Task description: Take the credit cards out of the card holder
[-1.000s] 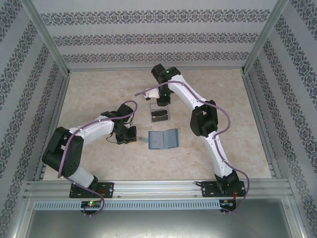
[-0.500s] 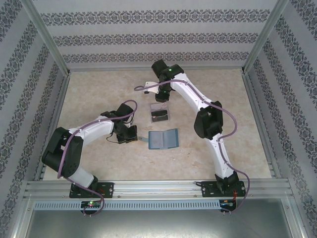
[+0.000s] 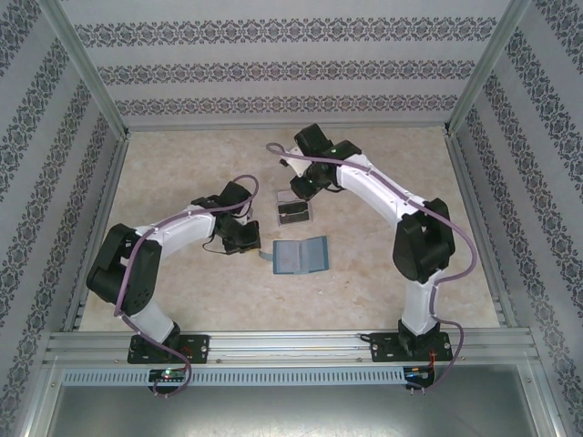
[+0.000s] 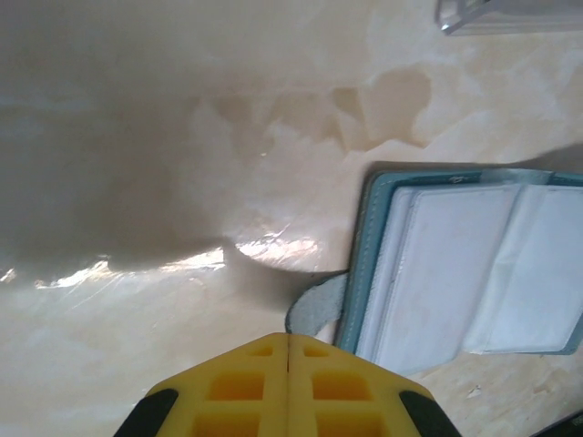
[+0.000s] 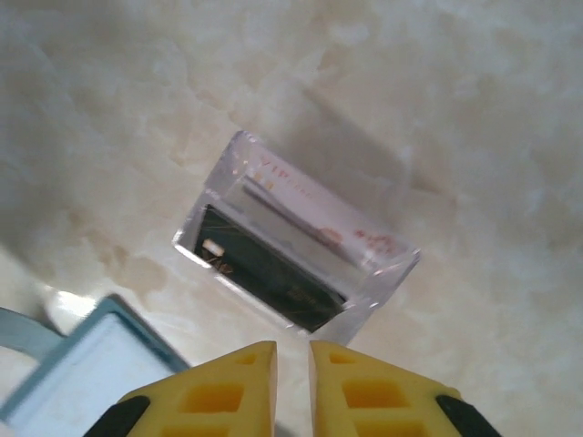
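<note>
Card holder (image 3: 301, 256) open flat; left gripper (image 4: 288, 339) shut, right gripper (image 5: 292, 348) narrowly parted, seemingly empty.

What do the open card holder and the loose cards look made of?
The card holder: teal rim looks matte, leather-like or fabric, can't tell which; inner pockets look like cloudy soft plastic with a faint sheen. The credit cards: stiff glossy plastic, judging by straight edges and glare.
</note>
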